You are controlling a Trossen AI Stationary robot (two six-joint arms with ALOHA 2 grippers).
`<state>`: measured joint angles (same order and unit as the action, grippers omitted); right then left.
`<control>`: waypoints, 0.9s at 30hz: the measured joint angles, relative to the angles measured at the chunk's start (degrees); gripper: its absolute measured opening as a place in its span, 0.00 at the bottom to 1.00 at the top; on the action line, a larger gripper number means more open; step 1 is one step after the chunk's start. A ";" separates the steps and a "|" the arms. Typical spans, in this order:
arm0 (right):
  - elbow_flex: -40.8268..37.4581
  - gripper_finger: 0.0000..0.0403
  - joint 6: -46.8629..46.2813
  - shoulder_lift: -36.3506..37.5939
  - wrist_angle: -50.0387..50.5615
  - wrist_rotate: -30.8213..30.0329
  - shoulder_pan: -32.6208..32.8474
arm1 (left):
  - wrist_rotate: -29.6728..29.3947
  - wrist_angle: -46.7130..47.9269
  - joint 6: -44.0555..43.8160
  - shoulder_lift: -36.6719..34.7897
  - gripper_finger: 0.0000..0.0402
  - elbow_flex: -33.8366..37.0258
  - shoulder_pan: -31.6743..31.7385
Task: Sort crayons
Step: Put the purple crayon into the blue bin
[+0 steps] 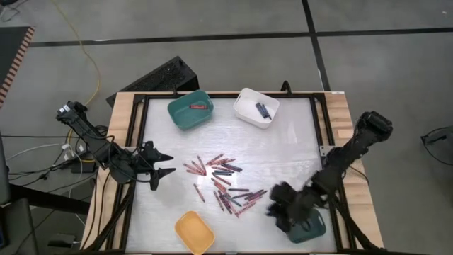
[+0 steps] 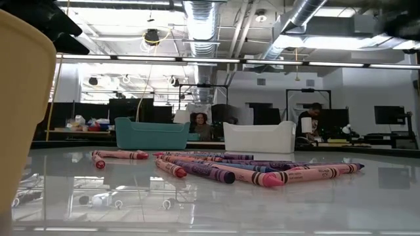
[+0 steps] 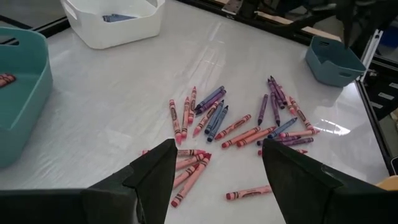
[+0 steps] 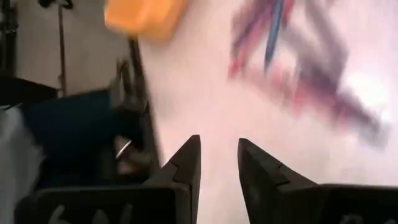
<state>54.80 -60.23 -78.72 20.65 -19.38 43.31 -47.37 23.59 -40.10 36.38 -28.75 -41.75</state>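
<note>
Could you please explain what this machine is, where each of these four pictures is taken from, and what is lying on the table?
It is a robot with two dark jointed arms, each ending in a two-finger gripper, at a white table.

One picture looks straight down, one looks level across the tabletop, and two come from cameras on the arms' wrists.

Mid-table lies a loose pile of small red, pink and purple crayons. Around it stand four plastic bins: a teal bin with a red crayon inside, a white bin with dark crayons, a yellow bin, and a small dark teal bin.

The left gripper hangs open beside the pile, holding nothing. The right gripper is over the table beside the small dark teal bin, fingers slightly apart, nothing between them.
</note>
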 joint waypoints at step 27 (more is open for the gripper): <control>0.01 0.25 35.27 -21.01 -17.94 -0.28 -17.66 | 0.04 -0.07 -0.22 0.01 0.57 0.01 -0.01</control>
<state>54.81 -24.96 -99.74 2.71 -19.66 25.65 -47.33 23.53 -40.32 36.39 -28.74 -41.75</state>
